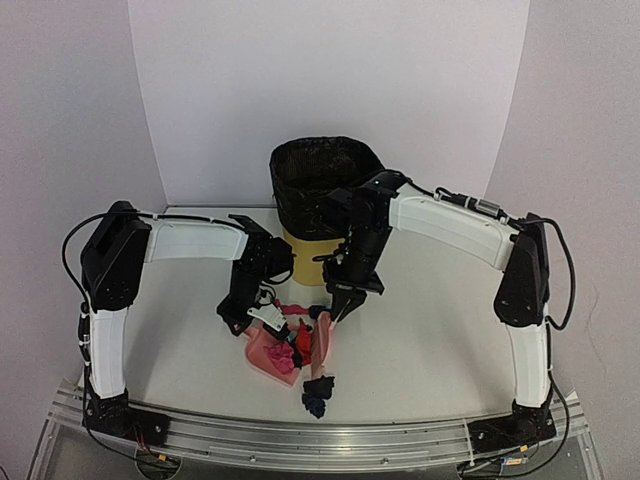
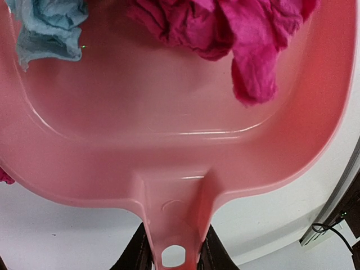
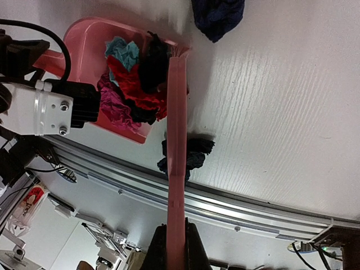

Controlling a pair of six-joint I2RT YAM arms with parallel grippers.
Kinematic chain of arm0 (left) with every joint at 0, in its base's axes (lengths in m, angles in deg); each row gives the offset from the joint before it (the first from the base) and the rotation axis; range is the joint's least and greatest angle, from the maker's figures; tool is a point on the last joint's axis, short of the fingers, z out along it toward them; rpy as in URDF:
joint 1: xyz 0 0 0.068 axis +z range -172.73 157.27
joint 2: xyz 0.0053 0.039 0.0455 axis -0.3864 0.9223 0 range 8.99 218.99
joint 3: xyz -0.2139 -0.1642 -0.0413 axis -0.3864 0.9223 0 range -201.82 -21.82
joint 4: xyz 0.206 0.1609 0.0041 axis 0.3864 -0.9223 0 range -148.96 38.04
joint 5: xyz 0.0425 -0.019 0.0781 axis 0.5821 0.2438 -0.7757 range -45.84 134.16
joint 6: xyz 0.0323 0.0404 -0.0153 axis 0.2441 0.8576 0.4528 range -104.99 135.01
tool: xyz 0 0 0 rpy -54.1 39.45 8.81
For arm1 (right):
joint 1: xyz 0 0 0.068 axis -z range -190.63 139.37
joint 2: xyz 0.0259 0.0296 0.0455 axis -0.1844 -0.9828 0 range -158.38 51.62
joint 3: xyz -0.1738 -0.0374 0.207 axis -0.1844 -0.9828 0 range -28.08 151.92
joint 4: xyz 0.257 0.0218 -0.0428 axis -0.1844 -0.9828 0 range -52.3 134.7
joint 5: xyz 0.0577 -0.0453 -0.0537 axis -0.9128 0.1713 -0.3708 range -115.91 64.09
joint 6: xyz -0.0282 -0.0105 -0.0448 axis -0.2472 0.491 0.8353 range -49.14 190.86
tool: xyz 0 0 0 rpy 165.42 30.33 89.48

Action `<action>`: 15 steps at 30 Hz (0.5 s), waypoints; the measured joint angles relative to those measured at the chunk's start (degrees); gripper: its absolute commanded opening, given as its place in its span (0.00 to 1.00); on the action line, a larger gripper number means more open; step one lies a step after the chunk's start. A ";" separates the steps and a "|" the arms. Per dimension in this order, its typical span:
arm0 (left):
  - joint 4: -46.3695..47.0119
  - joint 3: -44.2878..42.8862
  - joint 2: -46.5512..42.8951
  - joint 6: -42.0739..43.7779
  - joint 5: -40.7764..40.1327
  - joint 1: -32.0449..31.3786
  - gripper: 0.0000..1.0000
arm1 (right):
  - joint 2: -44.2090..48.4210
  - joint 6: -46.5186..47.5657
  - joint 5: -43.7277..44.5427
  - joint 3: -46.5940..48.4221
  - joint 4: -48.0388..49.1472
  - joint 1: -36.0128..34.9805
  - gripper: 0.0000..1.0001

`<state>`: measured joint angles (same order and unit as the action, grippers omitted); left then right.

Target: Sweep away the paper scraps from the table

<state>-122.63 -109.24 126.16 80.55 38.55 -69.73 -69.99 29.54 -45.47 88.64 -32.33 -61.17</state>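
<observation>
My left gripper (image 1: pixel 262 312) is shut on the handle of a pink dustpan (image 1: pixel 266 352), seen close in the left wrist view (image 2: pixel 174 247). The pan (image 2: pixel 169 129) holds paper scraps: light blue (image 2: pixel 50 28) and magenta (image 2: pixel 236 34); red and black ones (image 3: pixel 132 79) show in the right wrist view. My right gripper (image 1: pixel 345 295) is shut on the handle of a pink brush (image 3: pixel 176 169), whose head sits at the pan's open edge (image 1: pixel 322 340). Dark navy and black scraps (image 1: pixel 318 393) lie on the white table (image 1: pixel 430 340) just outside the pan, near the front rail.
A black-lined bin (image 1: pixel 325 180) on a yellow base stands at the back centre, right behind both wrists. The metal rail (image 1: pixel 330 430) runs along the front edge. White walls close in the table. Another navy scrap (image 3: pixel 216 14) lies beyond the brush head.
</observation>
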 measured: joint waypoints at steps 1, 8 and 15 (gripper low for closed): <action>0.00 0.00 0.00 0.00 0.20 0.00 0.00 | -0.23 0.03 -0.10 0.50 0.04 -0.17 0.00; 0.04 0.00 0.00 0.04 2.05 0.00 0.00 | -0.44 0.13 -0.47 1.71 0.06 -0.73 0.00; 0.15 -0.14 -0.02 0.02 3.95 0.02 0.00 | -0.43 0.00 -0.45 1.71 0.06 -0.73 0.00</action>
<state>-122.48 -109.38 126.14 80.57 42.50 -69.71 -70.42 29.54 -45.92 90.35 -32.27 -61.89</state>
